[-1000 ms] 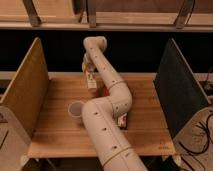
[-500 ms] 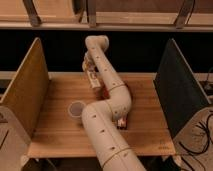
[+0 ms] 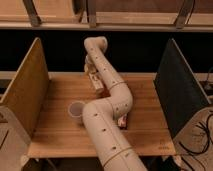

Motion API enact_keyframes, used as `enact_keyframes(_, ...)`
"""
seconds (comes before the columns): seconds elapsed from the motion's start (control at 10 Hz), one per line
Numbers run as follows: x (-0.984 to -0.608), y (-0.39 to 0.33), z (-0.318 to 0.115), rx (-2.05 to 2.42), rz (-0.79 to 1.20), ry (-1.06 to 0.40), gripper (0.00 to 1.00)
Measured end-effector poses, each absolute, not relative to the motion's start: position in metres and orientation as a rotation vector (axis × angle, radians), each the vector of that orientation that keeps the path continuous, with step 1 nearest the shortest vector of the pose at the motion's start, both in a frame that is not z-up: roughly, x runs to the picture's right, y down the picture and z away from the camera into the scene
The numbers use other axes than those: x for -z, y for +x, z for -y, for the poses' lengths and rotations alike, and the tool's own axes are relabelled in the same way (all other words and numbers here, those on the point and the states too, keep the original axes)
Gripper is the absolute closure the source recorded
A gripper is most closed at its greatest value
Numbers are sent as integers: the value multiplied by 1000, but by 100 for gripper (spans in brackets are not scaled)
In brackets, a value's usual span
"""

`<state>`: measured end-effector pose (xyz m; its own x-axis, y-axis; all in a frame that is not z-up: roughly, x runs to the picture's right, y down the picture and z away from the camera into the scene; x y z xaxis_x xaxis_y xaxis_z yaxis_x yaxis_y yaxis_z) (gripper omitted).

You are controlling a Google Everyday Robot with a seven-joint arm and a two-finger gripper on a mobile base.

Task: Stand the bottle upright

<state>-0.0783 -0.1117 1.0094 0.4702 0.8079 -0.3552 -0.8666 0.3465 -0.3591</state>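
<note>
Bottle (image 3: 98,88), small, slim and cream-white with brownish-red marks on it, is held up over the far half of the table (image 3: 55,135), toward 12 o'clock from the table's middle. It is right at the tip of the end effector (image 3: 93,76), at about 5 o'clock. The end effector is closed and has the bottle clamped, but whether the bottle is level or tilts cannot be made out.

The arm (image 3: 107,125) rises from the near edge at 6 o'clock and bends at an elbow over the table's centre. It runs up toward 11 o'clock to a rounded joint, then folds down so the end effector points at the tabletop.

The arm is made of smooth cream tubes dotted with small dark holes. The table is pale planked wood. A translucent whitish cup (image 3: 76,111) stands at 9 o'clock of the elbow. A dark flat bar (image 3: 123,121) shows at the arm's 3 o'clock side. A wooden panel (image 3: 25,95) and a dark panel (image 3: 177,90) flank the table.
</note>
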Motion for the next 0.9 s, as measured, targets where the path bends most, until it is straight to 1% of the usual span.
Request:
enact_keyframes(0.3,-1009,-67,96,-1100,-201,-568,100)
enact_keyframes(0.7,-980,-134,98,-1023,-114,-659,100)
enact_keyframes(0.9,-961,-155,96,-990,-88,-715,100)
